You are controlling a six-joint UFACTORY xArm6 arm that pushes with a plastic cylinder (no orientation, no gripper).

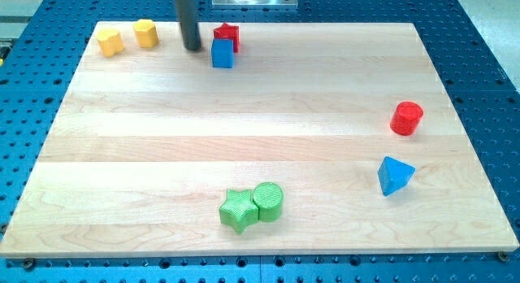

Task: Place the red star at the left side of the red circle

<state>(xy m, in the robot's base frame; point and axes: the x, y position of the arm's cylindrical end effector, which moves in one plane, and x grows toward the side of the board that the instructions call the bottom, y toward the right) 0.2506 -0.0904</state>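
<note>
The red star lies near the view's top edge of the wooden board, just behind and touching a blue cube. The red circle, a short cylinder, stands far off at the view's right side. My tip rests on the board a little to the left of the blue cube and the red star, apart from both. The rod rises straight up out of the view's top.
Two yellow blocks sit at the top left corner. A blue triangular block lies below the red circle. A green star and a green cylinder touch each other near the bottom middle. The wooden board lies on a blue perforated table.
</note>
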